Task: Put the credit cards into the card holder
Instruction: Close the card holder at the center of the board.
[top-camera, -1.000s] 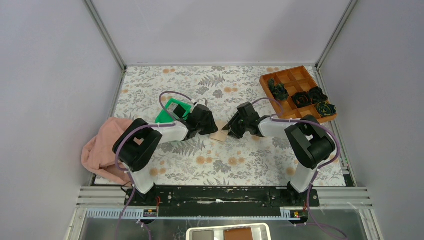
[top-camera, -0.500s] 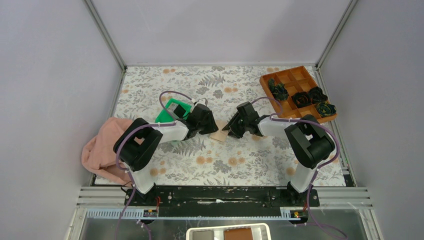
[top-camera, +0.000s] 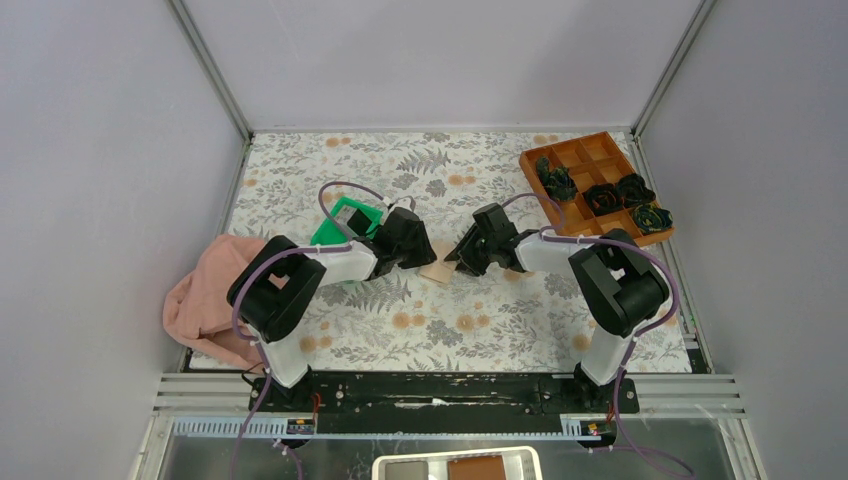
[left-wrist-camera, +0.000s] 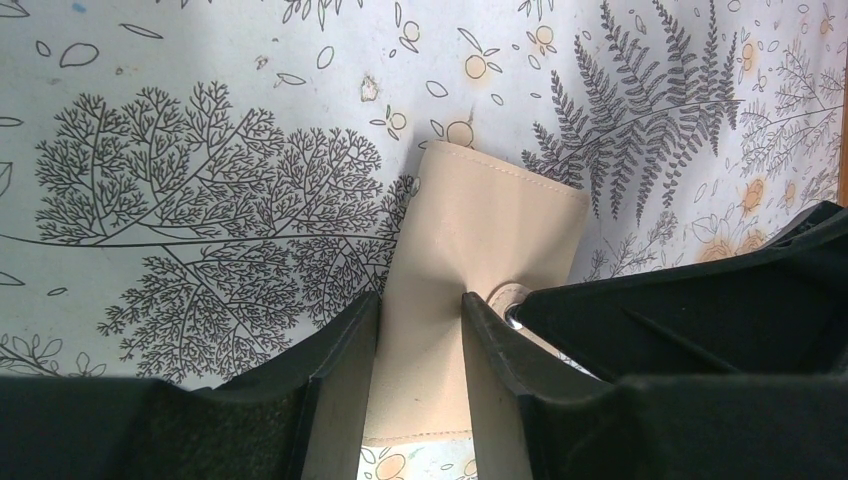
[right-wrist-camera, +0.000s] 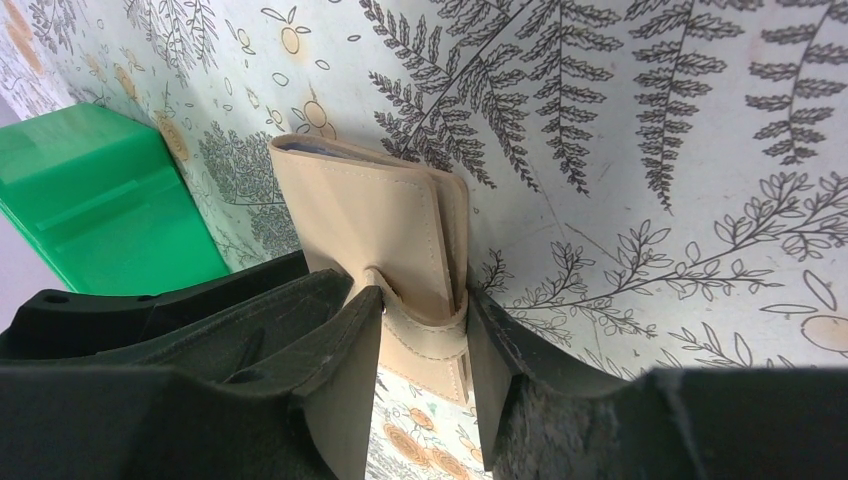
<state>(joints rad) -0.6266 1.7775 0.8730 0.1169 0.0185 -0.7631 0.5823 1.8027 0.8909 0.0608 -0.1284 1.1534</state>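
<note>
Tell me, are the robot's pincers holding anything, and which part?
Both hold the flat tan leather-like folding card holder: the left pincer pinches across one end, the right pincer across the tab end.

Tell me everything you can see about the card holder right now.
The card holder is a small tan wallet, leather-like, with stitched edges and a tab wrapped over one edge. It is folded shut, and a sliver of blue-grey shows at one end. It sits mid-table over the floral cover, between the two arms. The left gripper and the right gripper clasp it from opposite ends, fingers pressed against its sides.
</note>
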